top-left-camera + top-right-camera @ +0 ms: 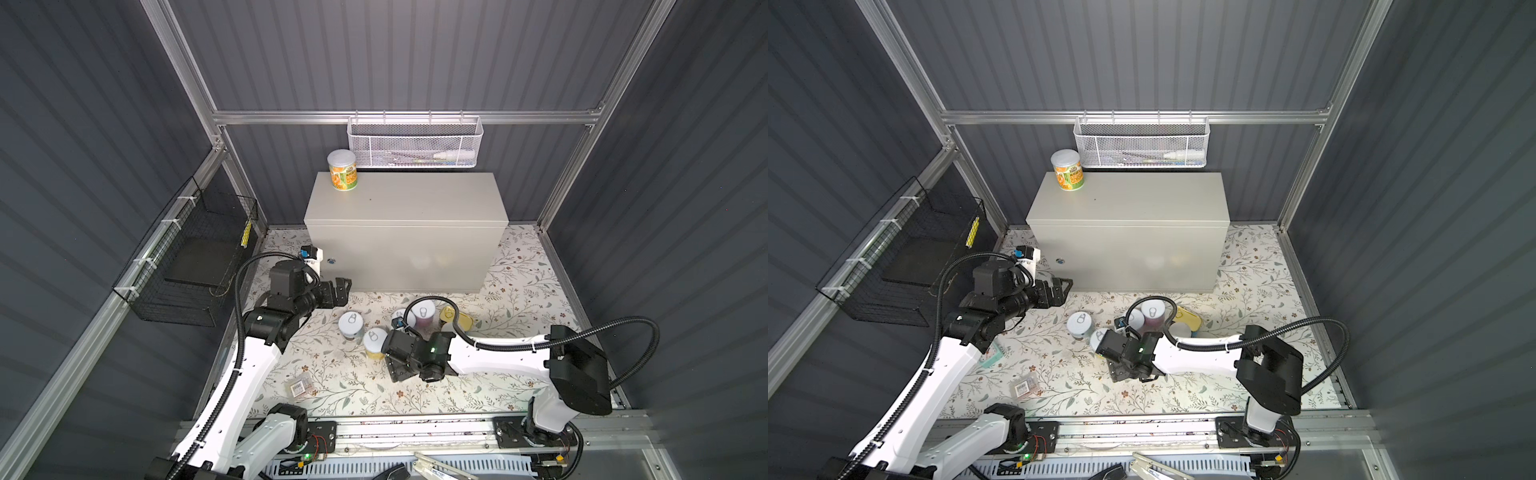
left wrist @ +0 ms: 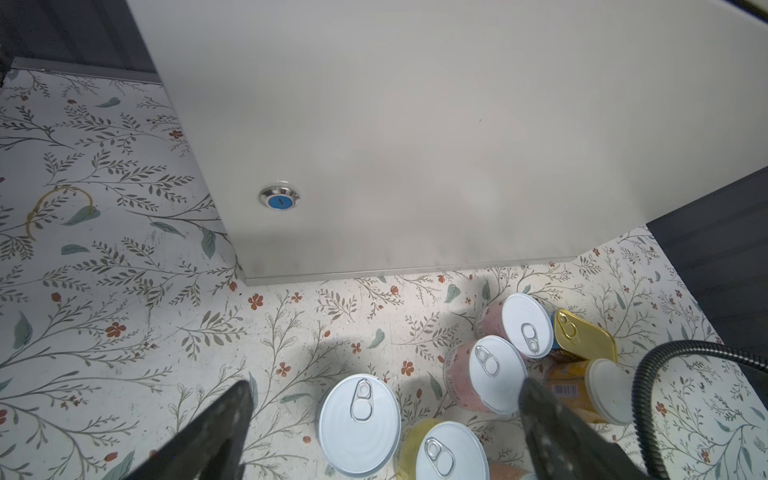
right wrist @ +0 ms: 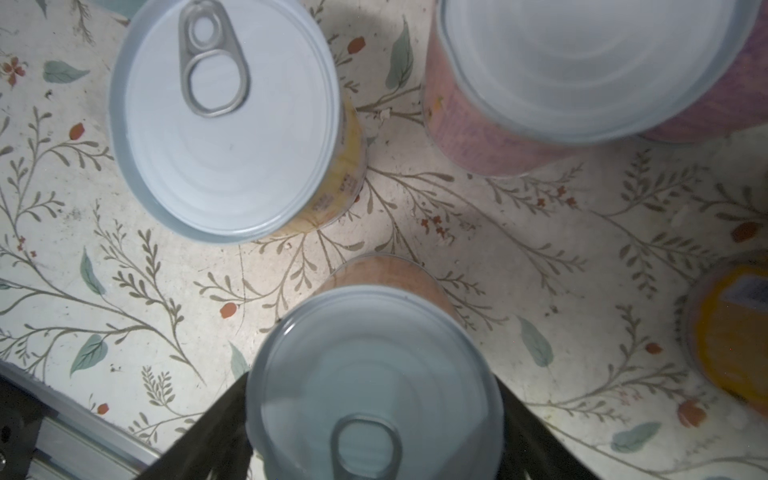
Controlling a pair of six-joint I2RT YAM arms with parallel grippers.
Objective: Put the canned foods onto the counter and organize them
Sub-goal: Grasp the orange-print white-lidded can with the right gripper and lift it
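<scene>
Dark ribbed walls (image 1: 395, 54) closed in 3 sides of a floral-covered desk (image 1: 519, 266). At its back stood the beige cabinet (image 1: 399, 199), a plain square-edged box. Its flat top lay open apart from 1 orange can (image 1: 343, 170), upright at the back left corner, just left of the white mesh basket (image 1: 415, 143). A black wire basket (image 1: 195, 257) hung on the left wall.

The left gripper (image 1: 344, 287) hovered by the cabinet's lower left front, its fingers (image 2: 232, 411) spread wide and holding nothing. The right gripper (image 1: 401, 372) pointed down over a peach-labelled can (image 3: 374, 365). Its fingers (image 3: 208, 440) flanked that can closely, though whether they pressed it could not be told.

Just beside stood a yellow can (image 1: 375, 341) and a wider can (image 1: 350, 325), both with white pull-tab lids. A pink can (image 1: 424, 312) and a gold tin (image 2: 584, 338) sat nearer the cabinet front. Bare cloth lay open towards the near rail, where a small barcode packet (image 1: 302, 387) lay alone.
</scene>
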